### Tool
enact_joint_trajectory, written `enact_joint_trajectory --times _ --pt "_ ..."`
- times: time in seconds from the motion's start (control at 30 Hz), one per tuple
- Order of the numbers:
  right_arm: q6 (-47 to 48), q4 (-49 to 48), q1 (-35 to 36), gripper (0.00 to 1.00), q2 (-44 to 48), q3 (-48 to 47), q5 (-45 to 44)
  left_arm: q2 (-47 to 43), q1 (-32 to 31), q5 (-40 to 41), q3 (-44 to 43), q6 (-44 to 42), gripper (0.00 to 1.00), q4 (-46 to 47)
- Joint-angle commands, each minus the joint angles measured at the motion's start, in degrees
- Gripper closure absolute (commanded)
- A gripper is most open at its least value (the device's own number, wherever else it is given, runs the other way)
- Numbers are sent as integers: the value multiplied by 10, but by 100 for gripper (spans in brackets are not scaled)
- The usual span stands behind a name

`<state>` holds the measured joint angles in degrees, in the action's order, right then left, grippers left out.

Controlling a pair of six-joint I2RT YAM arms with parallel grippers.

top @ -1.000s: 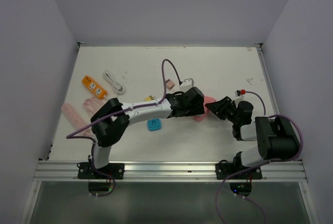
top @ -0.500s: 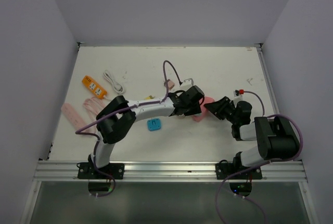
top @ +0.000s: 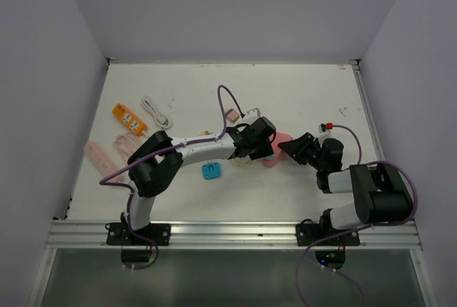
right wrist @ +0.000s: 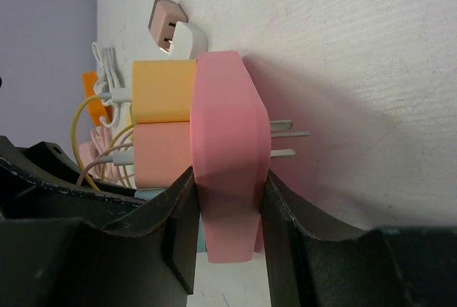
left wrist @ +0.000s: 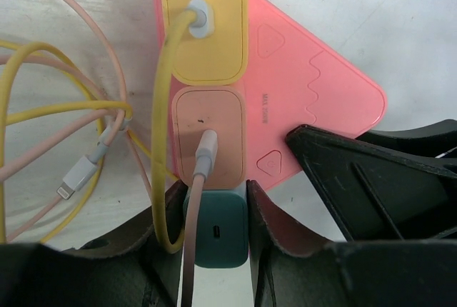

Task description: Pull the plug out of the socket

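Note:
A pink triangular socket block (left wrist: 314,86) lies on the white table with three plugs in a row on it. They are a yellow plug (left wrist: 203,25), a peach plug (left wrist: 211,132) and a teal plug (left wrist: 216,232). My left gripper (left wrist: 214,200) is shut on the teal plug, one finger on each side. My right gripper (right wrist: 228,178) is shut on the socket block's (right wrist: 228,150) edge, whose metal prongs point right. In the top view the left gripper (top: 258,139) and the right gripper (top: 291,148) meet at the block (top: 275,153).
Yellow and pink cables (left wrist: 64,121) loop left of the block. A loose pink-and-white plug (right wrist: 171,28) lies behind it. An orange power strip (top: 129,118), a white cable (top: 156,112), pink strips (top: 100,155) and a blue plug (top: 211,170) lie at the left.
My left gripper has shifted a little to the left, and more of the pink block shows between the grippers. My right gripper has edged left with it.

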<state>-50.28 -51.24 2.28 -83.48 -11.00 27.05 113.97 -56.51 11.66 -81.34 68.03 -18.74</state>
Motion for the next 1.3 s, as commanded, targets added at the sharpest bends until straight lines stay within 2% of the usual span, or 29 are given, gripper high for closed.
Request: enact_joint_trajectory --times 0.0,0.33,0.7,0.9,0.97,1.07,1.27 --pt "47 86 -10 100 5 3 -106 -54 18 15 6 8 100 -20" --pt "33 133 -10 100 10 -2 -154 -75 22 22 -17 -1 100 -79" --pt "36 131 -9 100 2 -6 -143 -51 36 -10 -44 -35 100 -112" --pt "40 127 -10 100 -4 -9 -133 -49 36 -45 -15 -54 69 -96" --pt "40 127 -10 100 -8 -10 -132 -59 36 -43 -7 -58 64 -90" --pt "40 127 -9 100 -12 -13 -129 -78 38 -35 13 -64 58 -82" --pt "41 131 -9 100 -15 -17 -126 -89 52 -33 51 -78 56 -70"
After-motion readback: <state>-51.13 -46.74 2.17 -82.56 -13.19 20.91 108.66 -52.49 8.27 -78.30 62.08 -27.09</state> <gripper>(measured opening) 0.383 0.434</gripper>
